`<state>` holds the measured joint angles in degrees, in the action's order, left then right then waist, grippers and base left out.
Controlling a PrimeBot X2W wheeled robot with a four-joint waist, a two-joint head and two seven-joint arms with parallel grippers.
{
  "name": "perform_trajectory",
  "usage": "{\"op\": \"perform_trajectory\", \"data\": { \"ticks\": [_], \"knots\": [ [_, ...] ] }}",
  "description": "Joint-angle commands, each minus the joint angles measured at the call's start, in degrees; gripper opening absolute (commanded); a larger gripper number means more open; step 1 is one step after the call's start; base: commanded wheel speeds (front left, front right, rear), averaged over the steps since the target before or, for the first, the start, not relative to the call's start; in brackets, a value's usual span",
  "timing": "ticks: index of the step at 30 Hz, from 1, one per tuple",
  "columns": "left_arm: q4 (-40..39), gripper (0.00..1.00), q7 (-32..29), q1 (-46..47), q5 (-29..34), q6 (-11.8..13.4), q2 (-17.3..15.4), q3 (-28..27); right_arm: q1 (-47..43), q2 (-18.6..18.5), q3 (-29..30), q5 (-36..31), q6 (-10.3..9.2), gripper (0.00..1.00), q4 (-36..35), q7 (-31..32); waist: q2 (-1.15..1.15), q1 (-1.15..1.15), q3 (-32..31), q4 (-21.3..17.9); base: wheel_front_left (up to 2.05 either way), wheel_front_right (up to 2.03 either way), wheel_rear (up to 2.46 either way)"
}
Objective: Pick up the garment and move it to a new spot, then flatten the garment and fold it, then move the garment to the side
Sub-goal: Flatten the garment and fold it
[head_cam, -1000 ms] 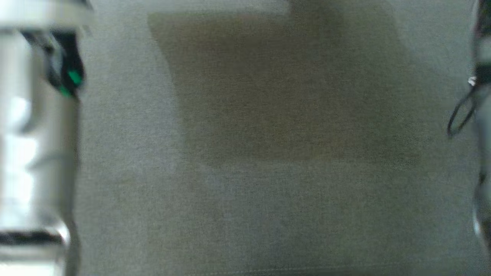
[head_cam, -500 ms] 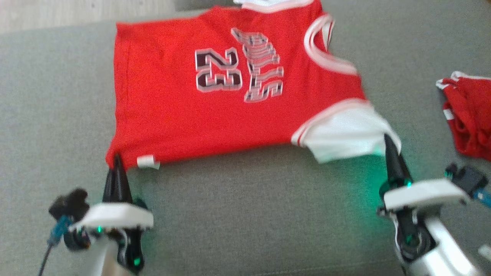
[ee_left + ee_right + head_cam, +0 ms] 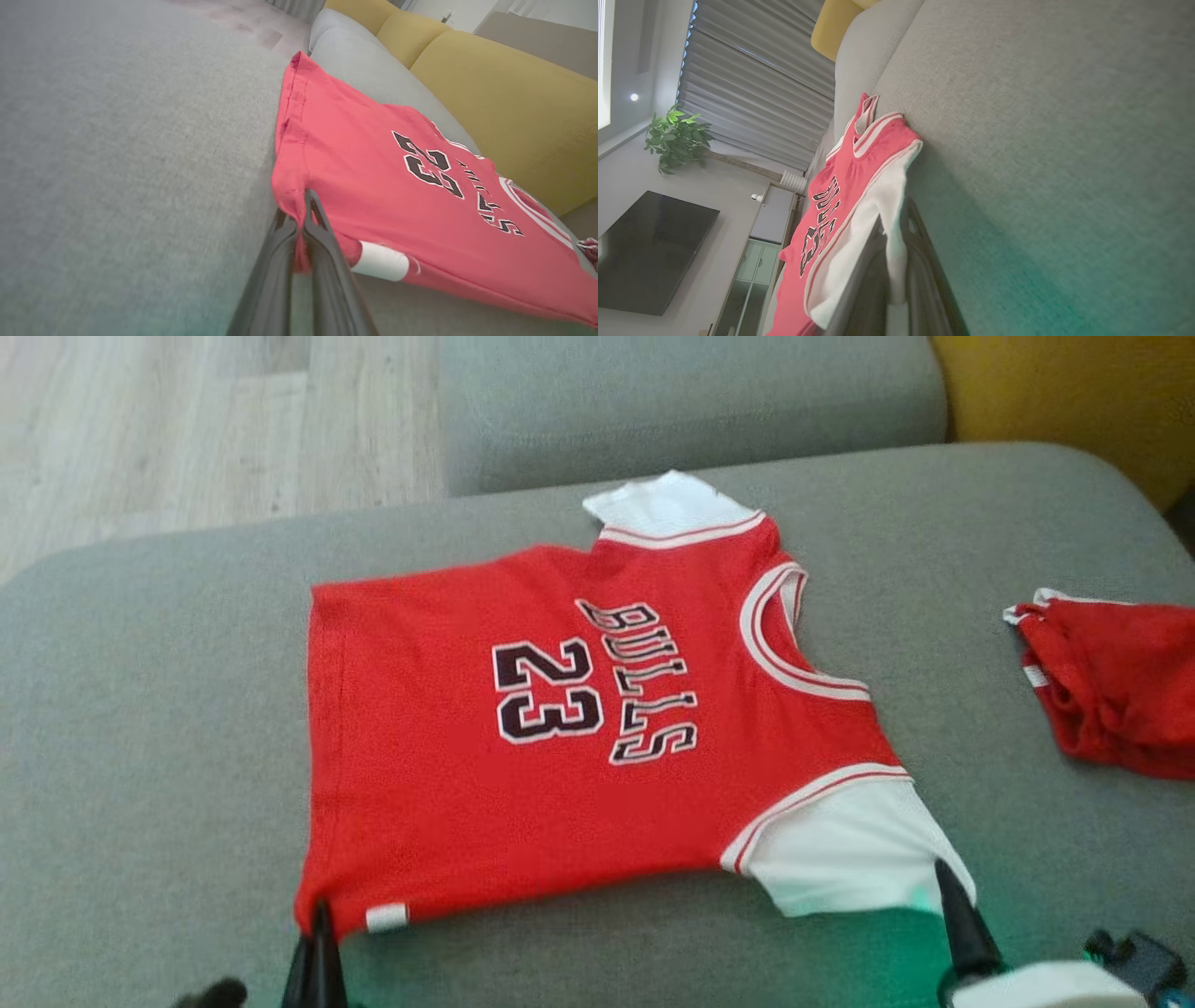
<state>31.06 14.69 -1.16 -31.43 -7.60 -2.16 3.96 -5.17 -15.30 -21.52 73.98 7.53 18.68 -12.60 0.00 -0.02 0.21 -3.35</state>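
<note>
The garment [image 3: 560, 737] is a red jersey with white sleeves and the number 23, spread nearly flat on the grey sofa seat [image 3: 140, 756]. My left gripper [image 3: 320, 913] is shut on its near hem corner, and the red cloth [image 3: 373, 177] shows pinched between the dark fingers [image 3: 322, 233] in the left wrist view. My right gripper [image 3: 945, 875] is shut on the near white sleeve [image 3: 840, 849]. In the right wrist view the white sleeve [image 3: 887, 196] runs down between my fingers [image 3: 924, 242].
A second crumpled red garment [image 3: 1111, 686] lies at the right on the seat. Yellow cushions [image 3: 1064, 392] stand at the back right. Wooden floor [image 3: 187, 420] lies beyond the seat's far left edge. A grey backrest [image 3: 691, 401] runs behind the jersey.
The head view has swung from a blurred patch of seat up to the jersey, then tilted further. Both grippers stay shut on the same hem corner and sleeve.
</note>
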Motion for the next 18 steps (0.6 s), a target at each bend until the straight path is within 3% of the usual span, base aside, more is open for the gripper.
{"op": "perform_trajectory", "data": {
  "ticks": [1, 9, 18],
  "knots": [
    [-1.97, 0.0, 0.3, 0.22, -0.57, 0.12, -0.73, -1.22, -0.18, -1.93, -0.83, 0.73, -0.04, 0.0, -2.54, -0.44, 0.0, 0.02, -0.74, 0.08, 0.0, 0.0, 0.0],
    [-4.27, 0.0, 0.3, -1.74, -1.66, 0.11, -0.73, -0.33, -2.12, -3.06, -1.0, 2.2, -0.04, 0.0, -6.13, -0.33, 0.0, 0.02, -0.52, 0.93, 0.0, 0.0, 0.0],
    [-4.61, 0.03, 0.3, 6.09, -1.15, 0.11, -0.72, 1.14, 8.7, 0.02, -0.21, 2.92, -0.04, 0.0, -6.12, -0.6, 0.0, 0.02, 3.03, 2.08, 0.0, 0.0, 0.0]
  ]
}}
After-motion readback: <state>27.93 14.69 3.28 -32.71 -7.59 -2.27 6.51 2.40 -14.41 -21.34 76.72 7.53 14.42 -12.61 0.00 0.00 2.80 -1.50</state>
